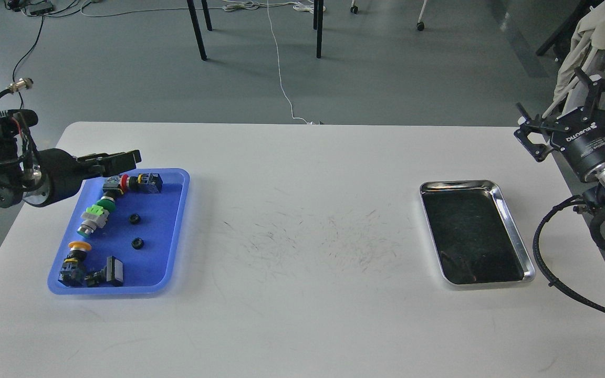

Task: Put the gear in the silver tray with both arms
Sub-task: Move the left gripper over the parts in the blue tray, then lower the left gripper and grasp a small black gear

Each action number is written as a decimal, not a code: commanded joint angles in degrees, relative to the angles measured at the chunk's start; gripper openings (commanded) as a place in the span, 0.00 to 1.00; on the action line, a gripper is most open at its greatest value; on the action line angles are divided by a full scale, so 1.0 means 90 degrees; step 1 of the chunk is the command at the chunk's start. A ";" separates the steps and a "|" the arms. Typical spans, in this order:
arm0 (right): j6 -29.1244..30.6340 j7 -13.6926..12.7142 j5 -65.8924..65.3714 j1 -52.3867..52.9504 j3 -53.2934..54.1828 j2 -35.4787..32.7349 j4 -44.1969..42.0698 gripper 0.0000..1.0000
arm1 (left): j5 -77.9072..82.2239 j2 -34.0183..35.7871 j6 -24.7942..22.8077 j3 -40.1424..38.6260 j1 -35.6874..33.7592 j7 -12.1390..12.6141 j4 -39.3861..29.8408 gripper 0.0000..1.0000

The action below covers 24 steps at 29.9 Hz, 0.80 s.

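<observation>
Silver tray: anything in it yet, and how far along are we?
Nothing delivered: the silver tray holds no parts. In hand: the left gripper is over the blue tray's far end, carrying nothing visible. Left: the two small black gears remain there; the right gripper waits open beside the table.

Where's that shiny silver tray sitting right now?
In the head view, the silver tray lies on the white table's right side, near the right gripper, far from the blue tray.

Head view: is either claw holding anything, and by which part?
Nothing held. The left claw hovers over the blue tray; the right claw is open beyond the table's right edge.
</observation>
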 commanded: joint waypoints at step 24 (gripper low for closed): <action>-0.0040 0.0108 -0.0010 0.0039 0.0212 -0.0155 -0.0044 0.98 | 0.2094 -0.1379 0.1264 0.0802 0.0615 -0.0921 0.1787 0.95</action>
